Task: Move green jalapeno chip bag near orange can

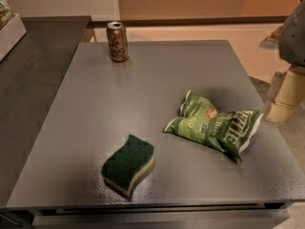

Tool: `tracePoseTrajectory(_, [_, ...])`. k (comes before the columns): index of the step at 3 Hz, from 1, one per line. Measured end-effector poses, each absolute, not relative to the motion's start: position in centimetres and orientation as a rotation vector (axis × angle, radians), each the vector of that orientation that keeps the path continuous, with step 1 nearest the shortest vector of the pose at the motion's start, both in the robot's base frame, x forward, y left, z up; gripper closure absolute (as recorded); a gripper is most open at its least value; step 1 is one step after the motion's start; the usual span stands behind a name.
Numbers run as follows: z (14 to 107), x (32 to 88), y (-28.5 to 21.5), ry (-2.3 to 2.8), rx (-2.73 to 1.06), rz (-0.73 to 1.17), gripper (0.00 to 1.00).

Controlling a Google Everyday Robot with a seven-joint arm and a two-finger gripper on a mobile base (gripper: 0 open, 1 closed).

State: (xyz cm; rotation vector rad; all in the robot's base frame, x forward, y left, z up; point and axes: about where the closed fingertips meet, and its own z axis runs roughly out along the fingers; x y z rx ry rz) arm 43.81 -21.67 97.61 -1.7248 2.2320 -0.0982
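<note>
The green jalapeno chip bag (pixel 214 126) lies crinkled on the grey table (pixel 157 75), right of centre, with white lettering facing up. The orange can (pixel 117 41) stands upright near the table's far left edge, well apart from the bag. My gripper (pixel 285 95) shows only partly at the right edge of the view. It is beyond the table's right side, to the right of the bag and slightly farther back, and is not touching the bag.
A dark green wavy sponge with a tan base (pixel 128 164) lies near the table's front edge, left of the bag. A darker counter (pixel 33 66) adjoins the table on the left, with a white object (pixel 8 30) on it.
</note>
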Motion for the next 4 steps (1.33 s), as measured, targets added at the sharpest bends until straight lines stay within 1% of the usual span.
tracePoseTrajectory(2, [97.3, 44.3, -21.6, 2.245, -1.724, -0.078, 0.00])
tracePoseTrajectory(4, [92.8, 45.7, -18.6, 2.380, -1.698, 0.123, 0.00])
